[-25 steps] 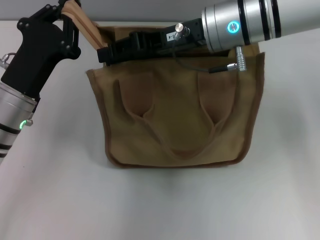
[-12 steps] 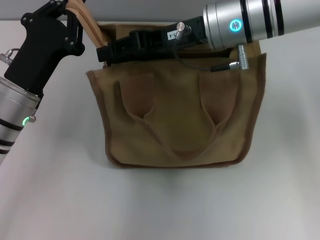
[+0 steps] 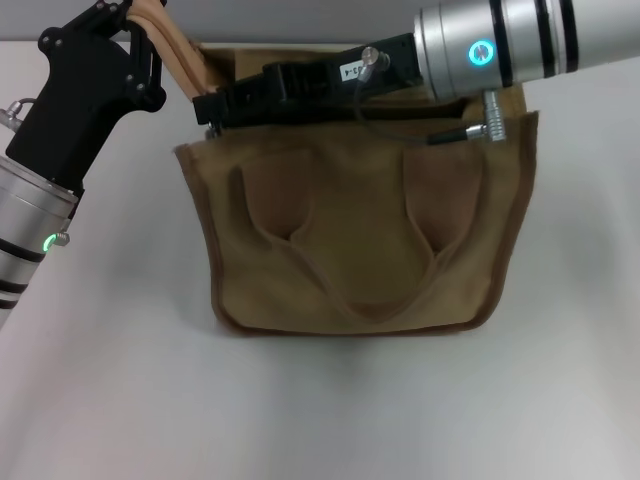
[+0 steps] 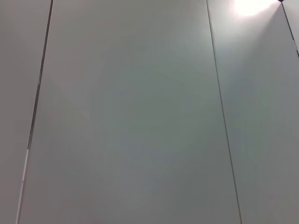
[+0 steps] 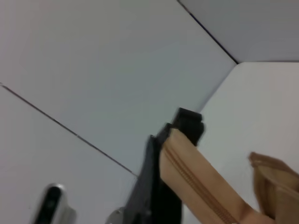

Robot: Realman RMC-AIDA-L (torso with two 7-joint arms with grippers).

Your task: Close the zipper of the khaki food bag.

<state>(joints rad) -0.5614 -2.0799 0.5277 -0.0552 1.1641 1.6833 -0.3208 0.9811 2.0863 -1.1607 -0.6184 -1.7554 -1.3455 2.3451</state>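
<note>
Head view: the khaki food bag (image 3: 355,235) is lying on the white table (image 3: 320,410), its top edge running crosswise at the far side. The left tool (image 3: 150,20) is pinching the tan zipper tape end (image 3: 178,55) up and outward from the bag's left top corner, closed on it. The right tool (image 3: 212,108) is reaching across the top edge from the right, its tip sitting at the left end of the opening; whether it is gripping the pull I cannot tell. Left wrist view: only blank wall panels are showing. Right wrist view: the zipper (image 5: 196,184) is running diagonally along taut tape, held at its far end by the left tool's dark fingers (image 5: 187,123). Judgement: the closing pull is along that axis, right arm nearer.
</note>
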